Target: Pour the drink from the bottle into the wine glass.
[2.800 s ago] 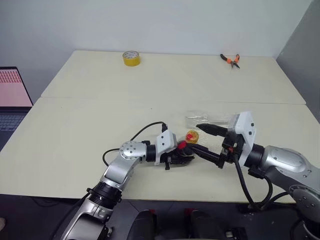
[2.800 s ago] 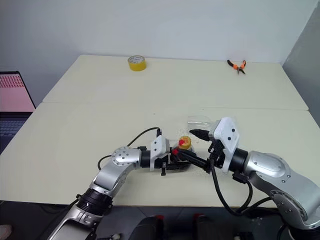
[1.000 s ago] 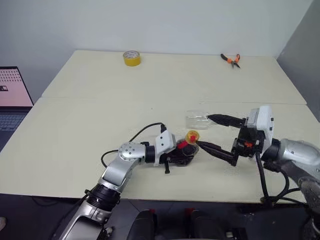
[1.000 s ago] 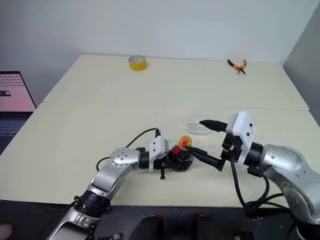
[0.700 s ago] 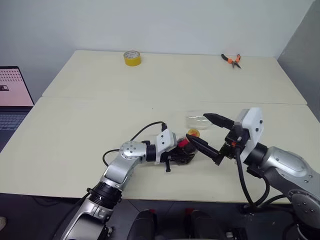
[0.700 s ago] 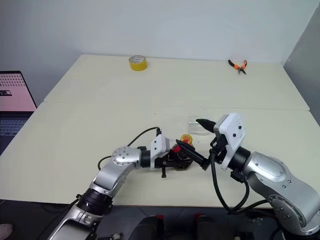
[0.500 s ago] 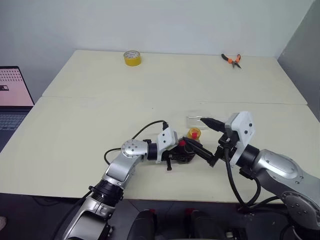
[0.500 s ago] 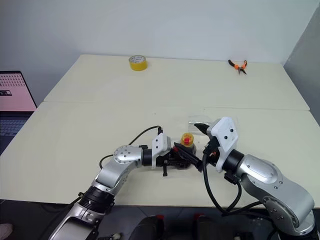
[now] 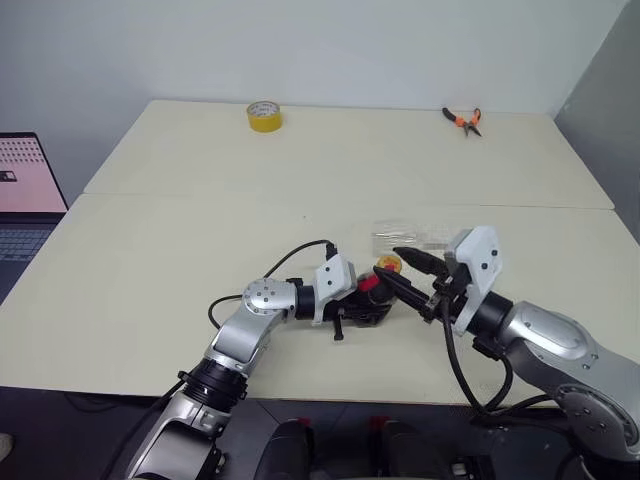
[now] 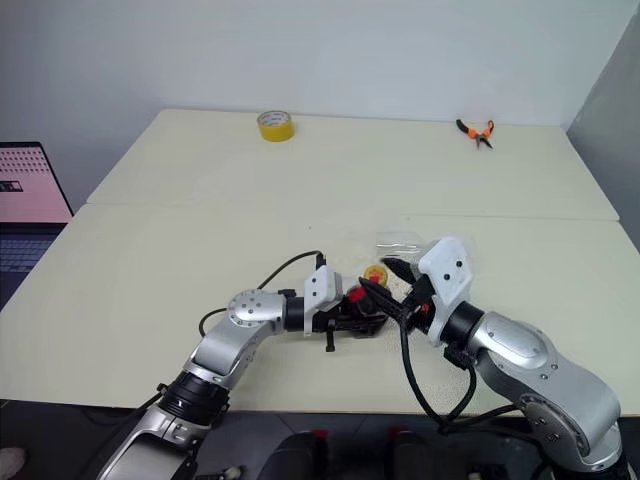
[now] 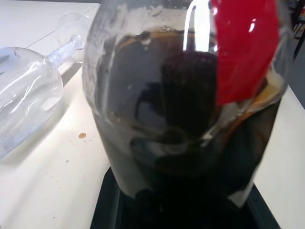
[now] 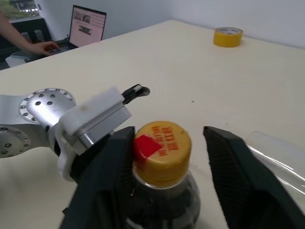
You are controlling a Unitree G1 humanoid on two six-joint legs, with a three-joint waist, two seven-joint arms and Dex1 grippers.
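Observation:
My left gripper [image 9: 358, 312] is shut on the belly of the bottle [image 9: 371, 292], which stands about upright near the table's front middle. Its dark drink [image 11: 181, 143] and red label [image 11: 243, 47] show close up in the left wrist view. My right gripper [image 12: 167, 136] is open, its black fingers [image 12: 114, 157] on either side of the yellow cap [image 12: 163, 143]. One finger is against the cap and the other stands a little off it. The wine glass [image 9: 405, 240] lies on its side just behind the bottle; its bowl [image 11: 26, 90] and stem are empty.
A yellow tape roll [image 9: 262, 116] and orange-handled pliers [image 9: 461, 119] lie at the far edge of the table [image 9: 180, 250]. A laptop [image 9: 20, 190] sits off the table's left side, with a person's hand [image 12: 43, 46] at it.
My right gripper has come in leftward to the bottle's top and its fingers have narrowed around the cap. The left gripper and bottle have stayed put.

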